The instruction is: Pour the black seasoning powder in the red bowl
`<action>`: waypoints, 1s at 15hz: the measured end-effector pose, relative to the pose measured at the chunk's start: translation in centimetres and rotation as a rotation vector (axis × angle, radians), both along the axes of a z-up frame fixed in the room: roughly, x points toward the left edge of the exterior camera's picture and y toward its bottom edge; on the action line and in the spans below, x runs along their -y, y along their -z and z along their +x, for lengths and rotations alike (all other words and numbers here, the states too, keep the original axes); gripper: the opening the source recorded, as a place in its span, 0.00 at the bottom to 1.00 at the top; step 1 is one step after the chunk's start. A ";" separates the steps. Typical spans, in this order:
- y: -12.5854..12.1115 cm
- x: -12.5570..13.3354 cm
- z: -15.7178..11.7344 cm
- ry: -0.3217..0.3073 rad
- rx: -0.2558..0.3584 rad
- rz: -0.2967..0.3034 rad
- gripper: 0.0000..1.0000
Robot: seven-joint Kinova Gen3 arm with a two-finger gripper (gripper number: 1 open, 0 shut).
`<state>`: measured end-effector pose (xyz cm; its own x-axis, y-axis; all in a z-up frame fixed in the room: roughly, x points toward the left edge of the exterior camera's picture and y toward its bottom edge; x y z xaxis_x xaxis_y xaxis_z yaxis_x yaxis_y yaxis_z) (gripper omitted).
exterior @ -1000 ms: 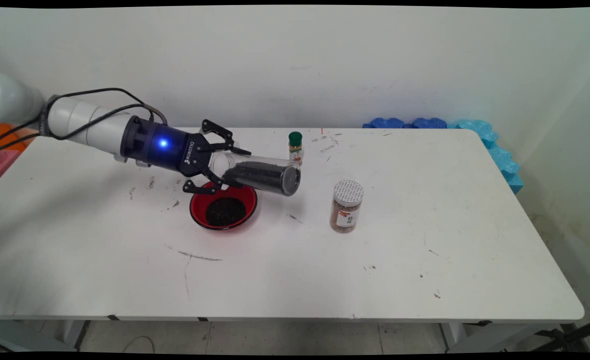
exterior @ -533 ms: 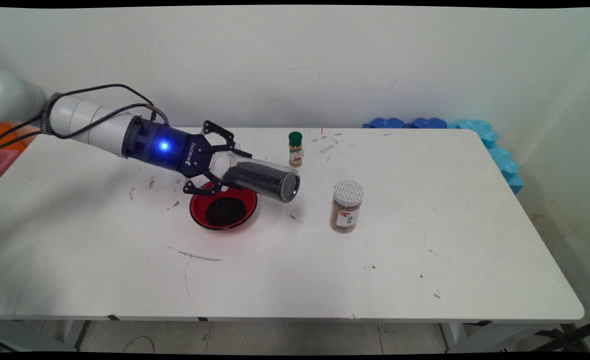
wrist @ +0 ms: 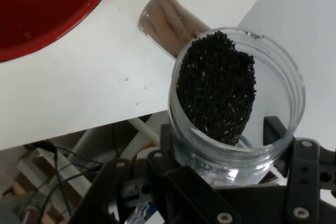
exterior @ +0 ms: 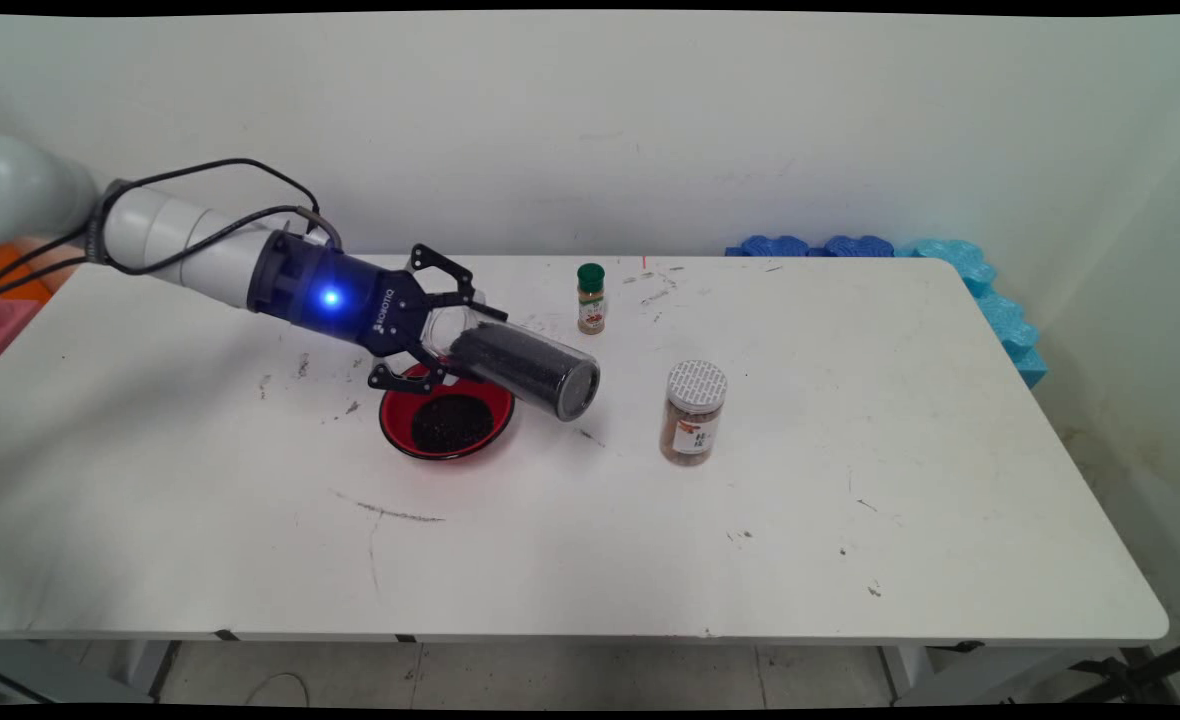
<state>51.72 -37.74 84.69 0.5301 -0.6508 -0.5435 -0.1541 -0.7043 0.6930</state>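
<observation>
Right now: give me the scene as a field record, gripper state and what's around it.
gripper: shut on clear jar
clear jar: tilted, mouth lower and to the right, holds black grains
under jar: red bowl with black grains in it
right of bowl: brown spice jar, white lid, upright
far side: small green-capped bottle, upright
surface: white table

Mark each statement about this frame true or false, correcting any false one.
1. The gripper holds a clear jar of dark grains. True.
2. The jar stands upright. False: it is tilted, its far end lower.
3. The red bowl is empty. False: dark grains lie in it.
4. A green-capped bottle stands behind the jar. True.
5. The white-lidded jar lies on its side. False: it stands upright.
</observation>
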 end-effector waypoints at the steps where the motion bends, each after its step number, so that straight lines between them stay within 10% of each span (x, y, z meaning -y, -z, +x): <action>1: 0.0 0.0 -0.1 0.013 0.008 -0.016 0.00; 15: -1.4 0.0 -1.1 0.159 0.120 -0.241 0.00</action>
